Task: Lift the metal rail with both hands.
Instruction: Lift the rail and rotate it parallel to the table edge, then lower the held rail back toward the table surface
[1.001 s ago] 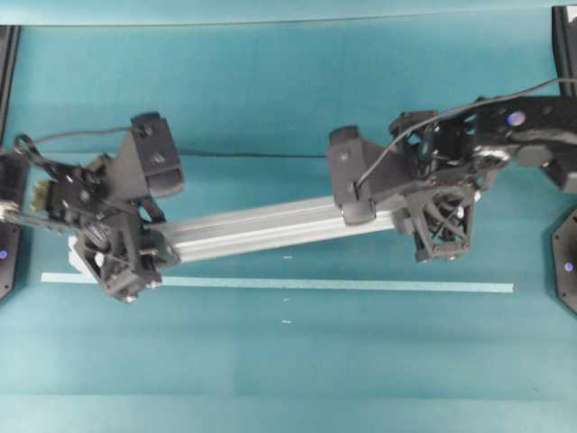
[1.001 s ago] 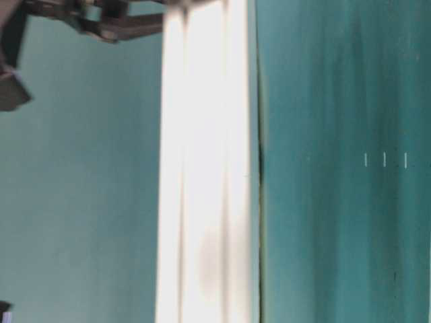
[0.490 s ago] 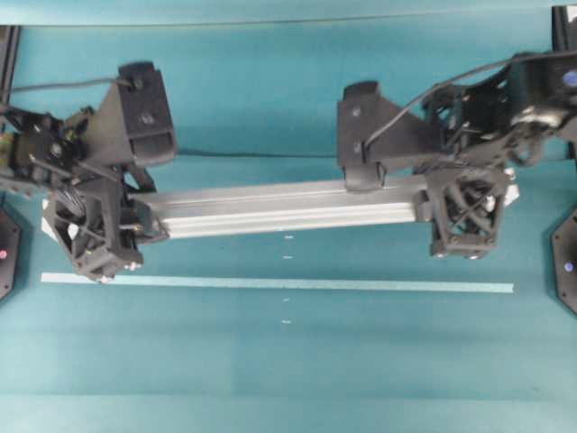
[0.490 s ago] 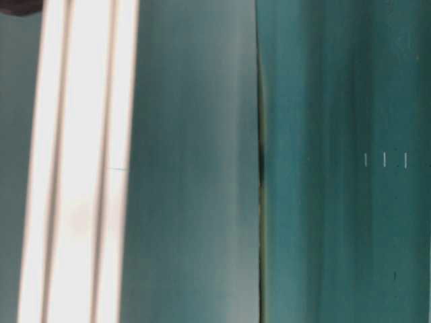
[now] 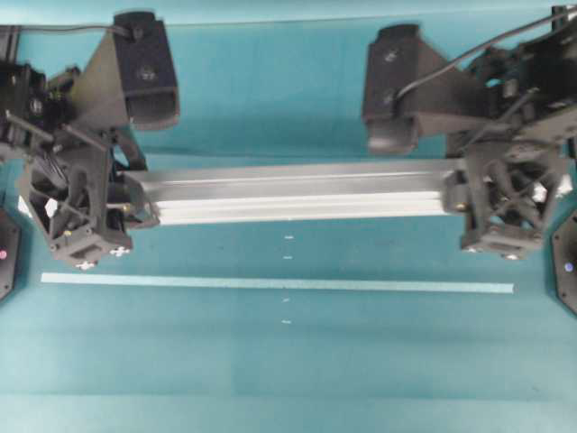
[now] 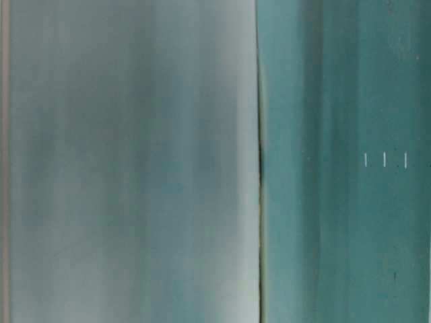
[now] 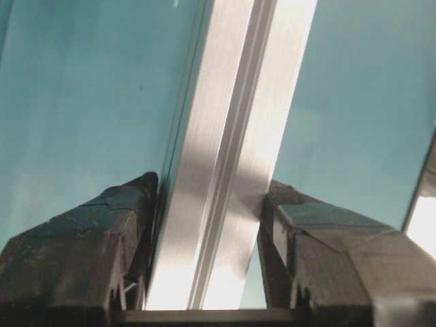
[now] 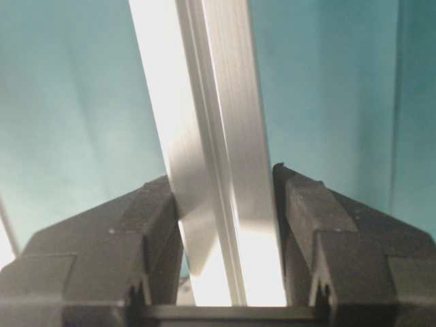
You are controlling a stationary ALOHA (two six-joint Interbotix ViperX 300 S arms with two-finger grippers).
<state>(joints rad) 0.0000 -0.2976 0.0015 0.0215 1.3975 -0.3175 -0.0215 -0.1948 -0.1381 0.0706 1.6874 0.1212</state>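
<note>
Levelled since before, metal rail (image 5: 297, 192) clamped by left gripper (image 5: 135, 203) and right gripper (image 5: 455, 189) above teal table (image 5: 288, 361)

Robot lab: teal tabletop (image 5: 288, 379), taped reference strip (image 5: 270, 283).

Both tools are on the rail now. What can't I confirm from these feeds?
- Metal rail ends: overhead view, partly covered by the left tool and right tool.
- Clearance under the rail: table-level view is a blurred wash with no rail in it.
- Rail's far length: both wrist views cut it off at the top edge.
- Small white marks near the tape strip: too small.
</note>
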